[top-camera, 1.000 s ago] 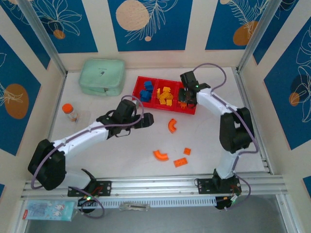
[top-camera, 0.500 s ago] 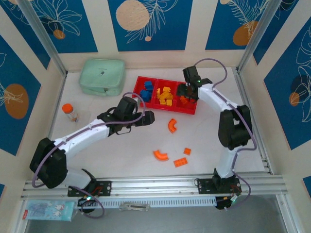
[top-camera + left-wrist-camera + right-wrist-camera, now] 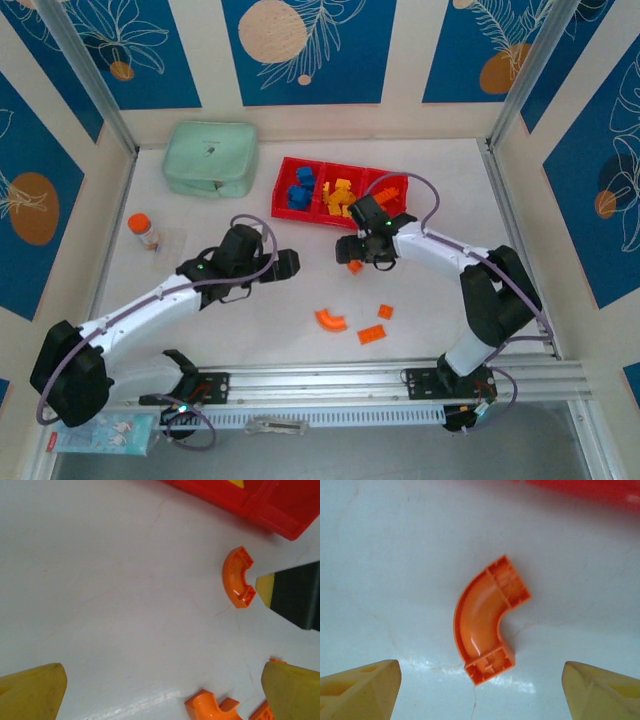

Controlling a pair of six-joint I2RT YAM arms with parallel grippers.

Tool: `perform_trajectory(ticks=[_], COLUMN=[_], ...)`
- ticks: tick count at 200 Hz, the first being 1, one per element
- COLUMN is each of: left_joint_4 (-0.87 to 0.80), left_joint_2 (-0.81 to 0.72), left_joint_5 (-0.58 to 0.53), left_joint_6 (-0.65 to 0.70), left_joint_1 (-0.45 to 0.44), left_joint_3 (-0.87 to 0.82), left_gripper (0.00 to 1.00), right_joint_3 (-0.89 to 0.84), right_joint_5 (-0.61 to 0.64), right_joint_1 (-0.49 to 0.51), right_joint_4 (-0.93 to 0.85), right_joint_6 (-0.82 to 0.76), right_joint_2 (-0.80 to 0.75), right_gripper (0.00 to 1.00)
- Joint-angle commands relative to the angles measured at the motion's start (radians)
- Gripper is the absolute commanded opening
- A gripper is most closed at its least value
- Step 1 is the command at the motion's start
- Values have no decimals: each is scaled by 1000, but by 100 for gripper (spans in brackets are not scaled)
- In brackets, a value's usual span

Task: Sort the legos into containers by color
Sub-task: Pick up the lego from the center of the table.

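Note:
An orange arch lego lies flat on the white table, centred a little ahead of my open right gripper, untouched. From above, the right gripper hovers over this arch, just in front of the red tray. The tray's compartments hold blue legos, yellow legos and orange ones. My left gripper stands open and empty over bare table to the left. Its wrist view shows the same arch and another orange arch near its fingers.
Loose orange pieces lie nearer the arm bases: an arch, a flat brick and a small brick. A mint-green case sits at the back left. An orange-capped bottle stands at the left.
My right gripper has left the tray's right compartment, opened, and swung down-left to hover over the orange arch. The left arm has drawn back toward the near left.

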Motion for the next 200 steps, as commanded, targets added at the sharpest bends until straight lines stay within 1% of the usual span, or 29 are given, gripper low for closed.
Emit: perform_trajectory(ticks=[1, 14, 34, 71, 95, 107, 129, 155, 174, 200], left_joint_4=[17, 26, 31, 27, 22, 23, 24, 27, 28, 30], left_joint_2=[-45, -55, -61, -63, -63, -62, -60, -59, -57, -55], left_joint_5=[-38, -42, -49, -60, -66, -68, -66, -68, -67, -64], left_joint_6=[-50, -62, -70, -71, -67, -66, -68, -69, -69, -69], left_joint_1=[6, 7, 6, 7, 7, 8, 9, 9, 9, 11], left_joint_3=[-39, -56, -72, -73, -70, -70, -70, -72, -71, -67], left_gripper=[99, 99, 99, 99, 99, 99, 99, 99, 99, 99], right_joint_3=[-8, 1, 21, 63, 81, 91, 80, 77, 79, 77], right_joint_5=[-12, 6, -3, 18, 52, 63, 16, 52, 54, 50], right_joint_1=[21, 39, 49, 43, 36, 26, 23, 40, 40, 40], right_joint_4=[44, 48, 60, 62, 47, 27, 40, 23, 13, 16], right_joint_6=[-23, -42, -76, -125, -128, -105, -93, -78, -67, -64], right_joint_2=[16, 45, 89, 162, 189, 198, 196, 203, 218, 232], right_gripper=[86, 88, 89, 90, 90, 87, 80, 73, 69, 61])
